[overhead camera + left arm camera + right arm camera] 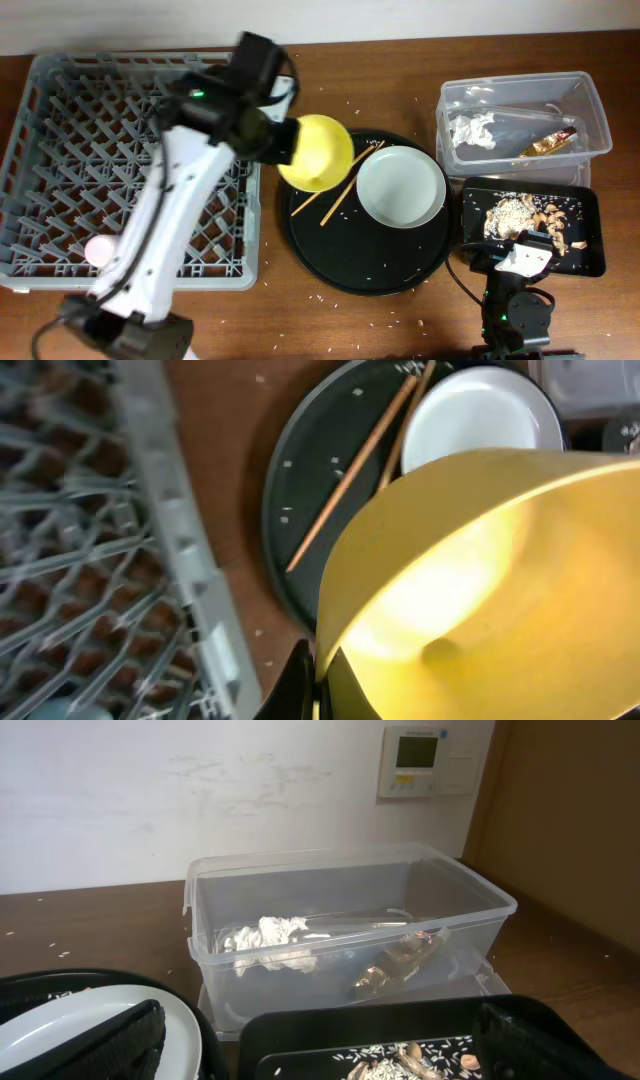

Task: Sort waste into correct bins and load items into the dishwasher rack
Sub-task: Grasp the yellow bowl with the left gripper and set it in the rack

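Overhead, we see the left gripper clenched on the rim of the yellow bowl, tilted beside the dishwasher rack near the counter's far edge. From the left wrist we judge it light, stiff and slick, best pinched at the rim. Our right wrist shows the right gripper spread empty by the near right corner.
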